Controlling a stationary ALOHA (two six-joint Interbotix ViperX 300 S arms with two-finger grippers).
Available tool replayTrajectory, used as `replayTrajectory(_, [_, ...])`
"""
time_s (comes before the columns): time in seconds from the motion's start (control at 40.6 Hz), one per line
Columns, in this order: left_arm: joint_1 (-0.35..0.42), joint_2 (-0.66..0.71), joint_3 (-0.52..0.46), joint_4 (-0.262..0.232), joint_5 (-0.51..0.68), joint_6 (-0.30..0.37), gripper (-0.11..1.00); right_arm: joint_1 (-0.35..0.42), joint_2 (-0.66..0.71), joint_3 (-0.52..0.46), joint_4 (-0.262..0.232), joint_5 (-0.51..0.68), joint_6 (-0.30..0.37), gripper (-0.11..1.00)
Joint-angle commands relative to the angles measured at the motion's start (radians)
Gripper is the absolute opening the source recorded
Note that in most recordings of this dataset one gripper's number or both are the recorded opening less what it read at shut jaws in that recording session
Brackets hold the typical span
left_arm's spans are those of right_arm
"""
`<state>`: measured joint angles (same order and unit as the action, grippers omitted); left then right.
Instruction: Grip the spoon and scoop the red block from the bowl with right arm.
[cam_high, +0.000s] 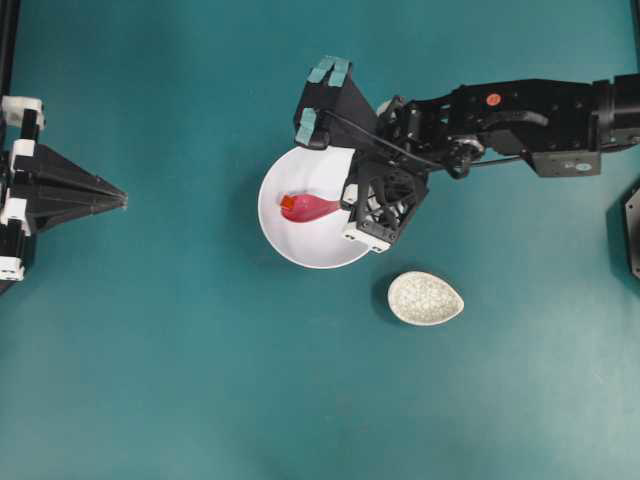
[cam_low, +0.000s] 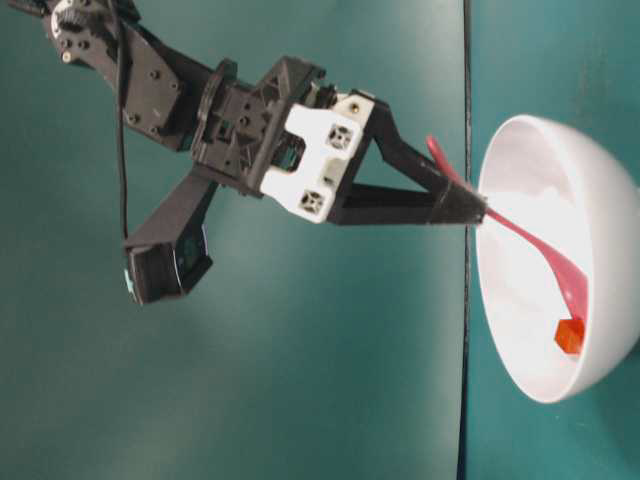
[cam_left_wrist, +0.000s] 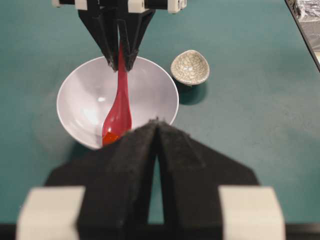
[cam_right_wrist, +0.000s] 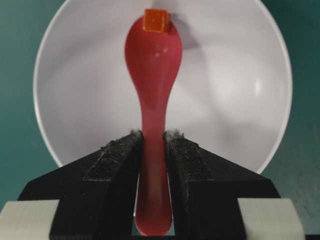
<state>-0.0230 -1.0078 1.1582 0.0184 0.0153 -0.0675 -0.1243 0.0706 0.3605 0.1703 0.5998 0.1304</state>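
1. The bowl (cam_high: 300, 245) sits near the middle of the teal table (cam_high: 200, 400). It holds the scoop end of the spoon (cam_right_wrist: 152, 65) and the red block (cam_right_wrist: 156, 21).
2. The block rests at the front lip of the scoop, touching it, down near the bowl's floor; whether it lies on the scoop or just against its tip cannot be told.
3. The right gripper (cam_right_wrist: 153, 142) is clamped on the spoon's handle, fingers pressed to both sides, with the handle's end sticking out behind them. The spoon slopes down from the rim into the bowl.
4. A small speckled dish (cam_high: 426, 298) stands on the table just beside the bowl, apart from it, with nothing seen in it.
5. The left gripper (cam_high: 120, 200) hangs well away from the bowl at the table's left edge, its fingers drawn together on nothing.
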Motion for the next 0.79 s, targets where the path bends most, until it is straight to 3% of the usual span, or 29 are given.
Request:
replayTrajectory(0.0, [-0.003,0.009,-0.012,0.002,-0.009,0.002,0.0,0.003,-0.046,0.009,0.0,-0.031,0.002,0.23])
replayTrajectory(0.222, [-0.003,0.008,-0.012,0.003,-0.008,0.002,0.0,0.017,-0.1,0.098,-0.002,-0.115,0.002,0.23])
replayTrajectory(0.764, [-0.002,0.014,-0.012,0.003,-0.018,-0.002,0.0,0.032,-0.353,0.459,-0.002,-0.476,-0.002,0.23])
